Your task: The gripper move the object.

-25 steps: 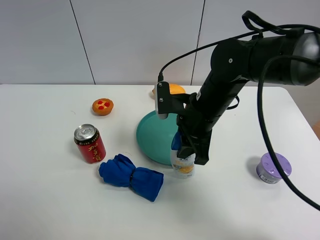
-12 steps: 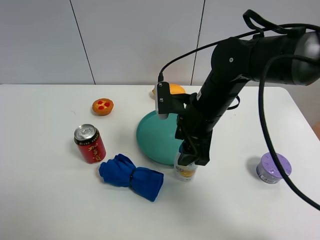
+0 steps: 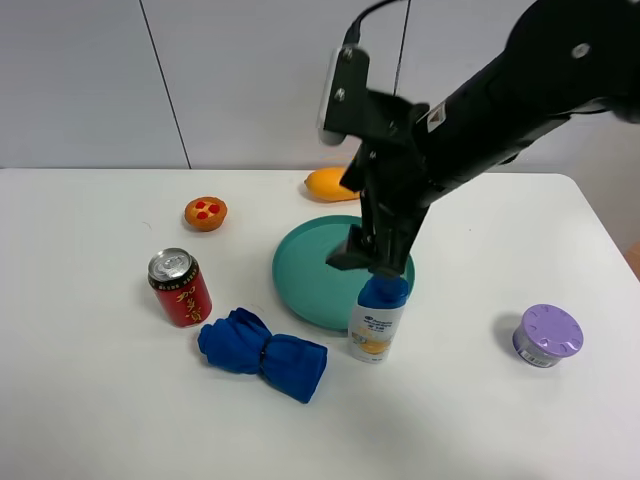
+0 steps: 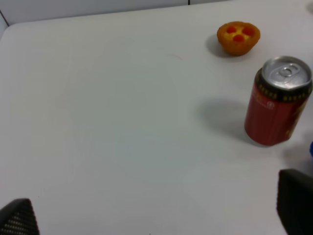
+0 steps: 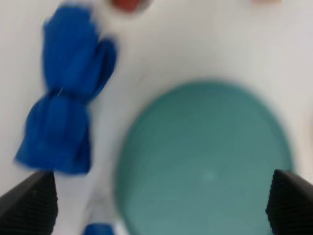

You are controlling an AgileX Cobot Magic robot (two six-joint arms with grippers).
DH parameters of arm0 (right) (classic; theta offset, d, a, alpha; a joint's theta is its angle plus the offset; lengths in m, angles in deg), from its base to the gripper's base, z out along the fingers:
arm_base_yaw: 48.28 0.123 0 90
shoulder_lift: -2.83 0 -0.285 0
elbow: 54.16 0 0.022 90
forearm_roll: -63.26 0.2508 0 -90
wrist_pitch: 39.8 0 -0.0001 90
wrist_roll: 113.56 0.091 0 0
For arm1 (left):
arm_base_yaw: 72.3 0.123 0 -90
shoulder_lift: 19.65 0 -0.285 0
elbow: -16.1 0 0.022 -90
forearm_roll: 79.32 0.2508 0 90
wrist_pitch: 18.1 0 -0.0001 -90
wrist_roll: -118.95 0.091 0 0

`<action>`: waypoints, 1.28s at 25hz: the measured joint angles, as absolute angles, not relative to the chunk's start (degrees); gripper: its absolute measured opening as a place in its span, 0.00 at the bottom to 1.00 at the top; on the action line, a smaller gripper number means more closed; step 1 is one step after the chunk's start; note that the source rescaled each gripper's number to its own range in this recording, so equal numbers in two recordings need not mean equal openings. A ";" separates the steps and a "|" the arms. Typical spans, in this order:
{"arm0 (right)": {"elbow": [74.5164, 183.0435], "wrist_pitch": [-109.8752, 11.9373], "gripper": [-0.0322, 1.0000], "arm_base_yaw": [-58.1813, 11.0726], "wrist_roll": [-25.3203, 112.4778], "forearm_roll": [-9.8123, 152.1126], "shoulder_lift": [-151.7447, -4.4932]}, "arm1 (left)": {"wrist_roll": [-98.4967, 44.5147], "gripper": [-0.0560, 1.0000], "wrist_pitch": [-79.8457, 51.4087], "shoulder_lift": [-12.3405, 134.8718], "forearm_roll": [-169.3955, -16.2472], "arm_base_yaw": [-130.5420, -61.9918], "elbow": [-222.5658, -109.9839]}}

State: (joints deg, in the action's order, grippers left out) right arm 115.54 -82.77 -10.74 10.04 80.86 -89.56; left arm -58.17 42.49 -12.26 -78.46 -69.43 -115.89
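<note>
The right gripper (image 3: pixel 372 262) has let go of the slim white plastic bottle with the blue cap and orange-and-blue label (image 3: pixel 376 320) and risen; it now hangs just above the cap, its jaws spread apart and holding nothing. The bottle stands upright on the white tabletop (image 3: pixel 100 400), touching the near rim of the round teal plate (image 3: pixel 310 265), a little nearer the front edge than before. A crumpled blue cloth (image 3: pixel 262 353) lies just beside it, with the red drink can (image 3: pixel 180 288) further left. The squat purple-lidded jar (image 3: pixel 547 335) sits well apart to the right. The left gripper (image 4: pixel 156 215) hovers open over bare tabletop near the can.
</note>
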 joint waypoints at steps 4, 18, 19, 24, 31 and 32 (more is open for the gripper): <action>115.54 -79.14 0.78 -10.93 10.91 80.47 -80.91 | -58.17 1.00 42.49 -12.26 -78.46 -69.43 -115.89; 105.53 -74.31 0.96 -37.47 22.07 68.41 -44.49 | -58.17 1.00 42.49 -12.26 -78.46 -69.43 -115.89; 102.85 -72.94 0.98 -38.97 23.16 68.07 -41.81 | -58.17 1.00 42.49 -12.26 -78.46 -69.43 -115.89; 94.04 -76.26 1.00 -46.94 35.48 67.78 -30.68 | -58.17 1.00 42.49 -12.26 -78.46 -69.43 -115.89; 86.49 -90.47 1.00 -53.67 54.19 66.78 -22.38 | -58.17 1.00 42.49 -12.26 -78.46 -69.43 -115.89; 85.57 -92.17 1.00 -54.20 54.48 66.64 -20.58 | -58.17 1.00 42.49 -12.26 -78.46 -69.43 -115.89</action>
